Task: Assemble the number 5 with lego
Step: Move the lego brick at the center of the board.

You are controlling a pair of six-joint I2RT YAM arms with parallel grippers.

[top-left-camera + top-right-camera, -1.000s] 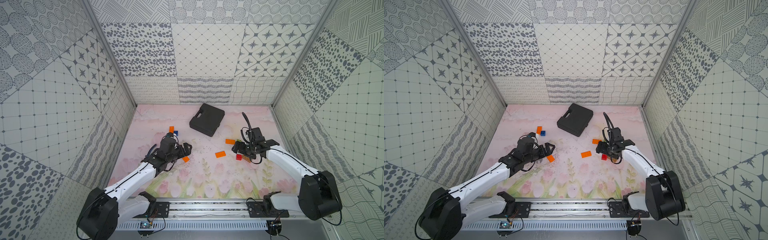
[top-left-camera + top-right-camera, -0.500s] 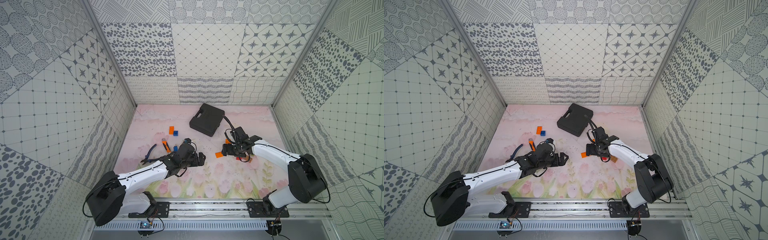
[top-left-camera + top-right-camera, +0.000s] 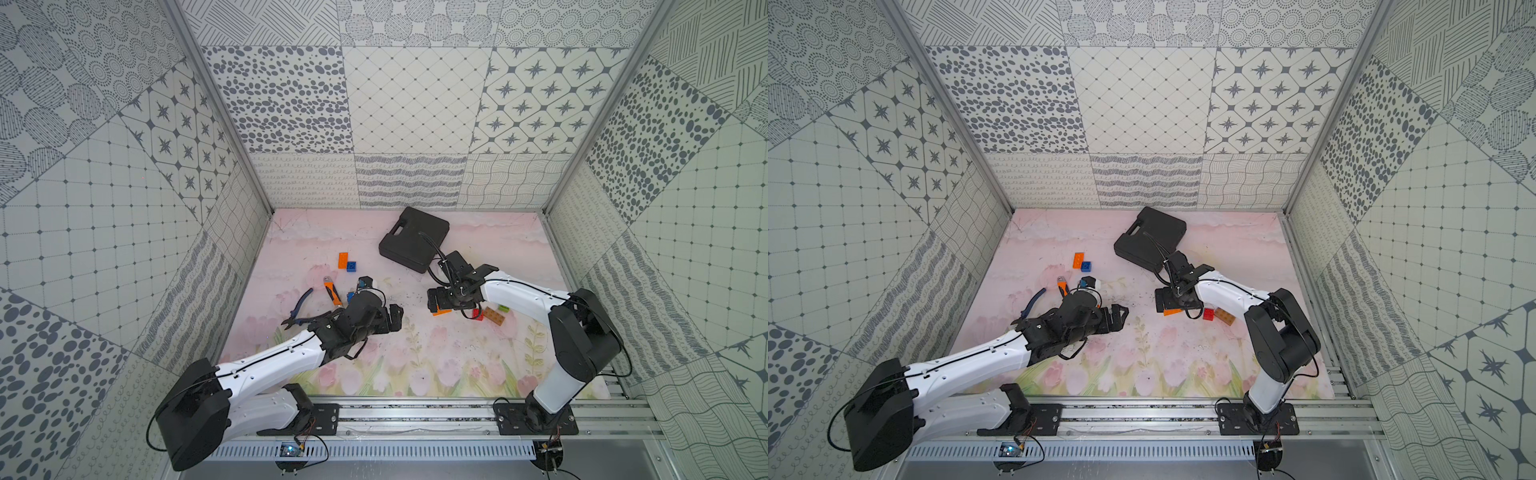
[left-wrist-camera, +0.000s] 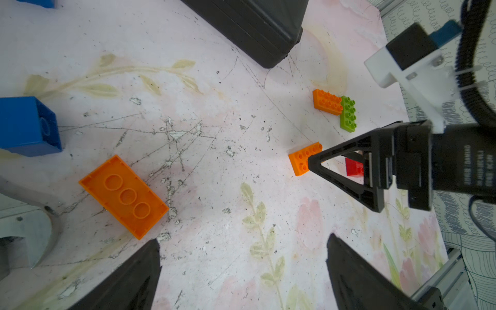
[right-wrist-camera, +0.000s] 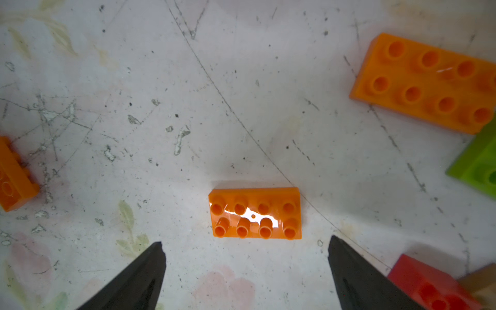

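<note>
While the right end effector [image 5: 245, 257] is hanging low over the counter [image 5: 161, 107], its two fingers are standing wide apart and holding nothing. A long orange brick [image 5: 255, 213] is lying flat, studs up, just in front of the fingertips. The left end effector [image 4: 241, 268] is also standing wide open and holding nothing. It is hanging near an upside-down orange brick [image 4: 123, 196], with a blue brick [image 4: 26, 126] lying not far off. More lego is lying around. A red brick [image 5: 426, 284] is sitting close to one right finger, and a green brick [image 5: 475, 166] is sitting right against a third orange brick [image 5: 426, 83]. No number 5 is showing yet.

Things could be going wrong from here. The long orange brick is clearly shorter than the gap, so there is room for it between the fingertips. But the red brick is sitting so near that a finger could be knocking it. The upside-down orange brick is not going to click on until it is turned over. Both arms are reaching toward the middle, so they could be bumping.
</note>
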